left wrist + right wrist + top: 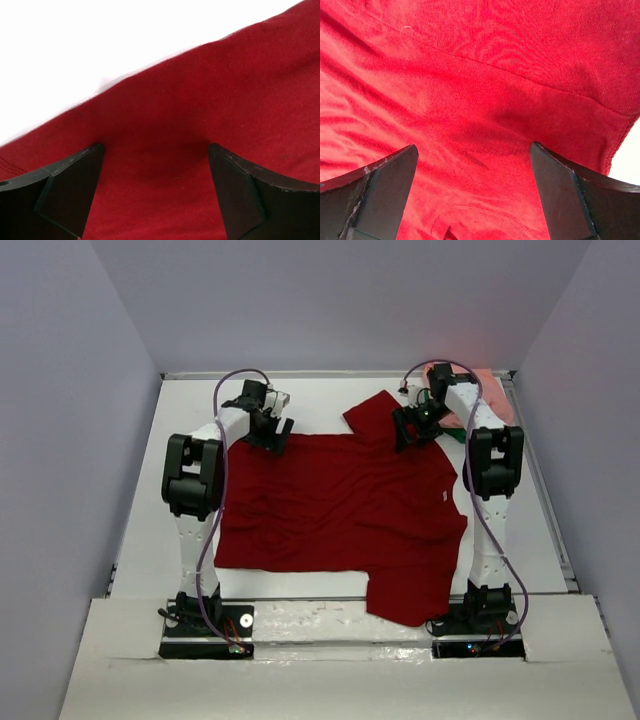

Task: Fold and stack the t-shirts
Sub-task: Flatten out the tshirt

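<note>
A red shirt (340, 505) is seen spread flat in the middle of the white table (190, 405). Its hem lies to the left and its neck to the right. One sleeve (375, 415) is turned out toward the far side. The other sleeve (410, 595) is laid toward the near edge, just beside the right arm's base. Light wrinkles are seen across the body of the cloth.

A pink shirt (492, 390) is bunched in the far right corner of the table, partly hidden behind the right arm and close to the red one.

The left gripper (272, 435) is held over the far left corner of the red shirt. In the left wrist view its fingers (70, 190) are spread wide apart, with red cloth between them and nothing clamped. The cloth's edge and the bare table are seen just beyond the tips.

The right gripper (412, 430) is held over the far side of the red shirt, where the far sleeve meets the body. In the right wrist view its fingers (565, 195) are likewise spread wide, and nothing is gripped. A seam is seen running across the cloth beyond the tips.

Whether either pair of fingertips is pressed on the cloth cannot be told.
</note>
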Motion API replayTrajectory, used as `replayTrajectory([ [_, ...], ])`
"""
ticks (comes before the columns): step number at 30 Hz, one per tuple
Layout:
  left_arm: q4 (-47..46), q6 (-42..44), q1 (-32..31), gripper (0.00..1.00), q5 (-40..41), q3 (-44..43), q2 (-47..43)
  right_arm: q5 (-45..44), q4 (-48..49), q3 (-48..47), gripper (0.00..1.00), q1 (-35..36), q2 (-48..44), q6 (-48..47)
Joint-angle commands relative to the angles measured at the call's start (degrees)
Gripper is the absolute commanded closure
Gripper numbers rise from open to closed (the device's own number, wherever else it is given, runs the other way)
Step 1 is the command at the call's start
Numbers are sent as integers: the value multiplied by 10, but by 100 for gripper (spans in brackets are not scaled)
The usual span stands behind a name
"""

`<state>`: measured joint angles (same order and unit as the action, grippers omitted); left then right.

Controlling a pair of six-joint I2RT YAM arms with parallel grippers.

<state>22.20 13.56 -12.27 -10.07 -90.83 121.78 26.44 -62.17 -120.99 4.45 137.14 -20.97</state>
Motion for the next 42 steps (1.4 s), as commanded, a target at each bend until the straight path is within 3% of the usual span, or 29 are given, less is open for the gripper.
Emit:
replayTrajectory([
  [1, 44, 9, 12, 1, 7, -73, 39, 6, -15, -65, 0, 4, 47, 3],
  [11, 72, 12, 30, 1, 15, -177, 82, 8, -17, -197, 0, 4, 104, 15],
  [24, 76, -3, 46, 1, 26, -240, 101, 5, 10, -238, 0, 4, 124, 13],
  [29, 80, -9, 45, 1, 15, -215, 55, 16, 28, -150, 0, 4, 46, 11],
  [35, 69, -14, 43, 1, -9, -115, -97, 21, 59, -35, 0, 4, -112, 9],
  [42, 84, -6, 24, 1, -34, 2, -221, 22, 59, 68, 0, 4, -208, 7],
])
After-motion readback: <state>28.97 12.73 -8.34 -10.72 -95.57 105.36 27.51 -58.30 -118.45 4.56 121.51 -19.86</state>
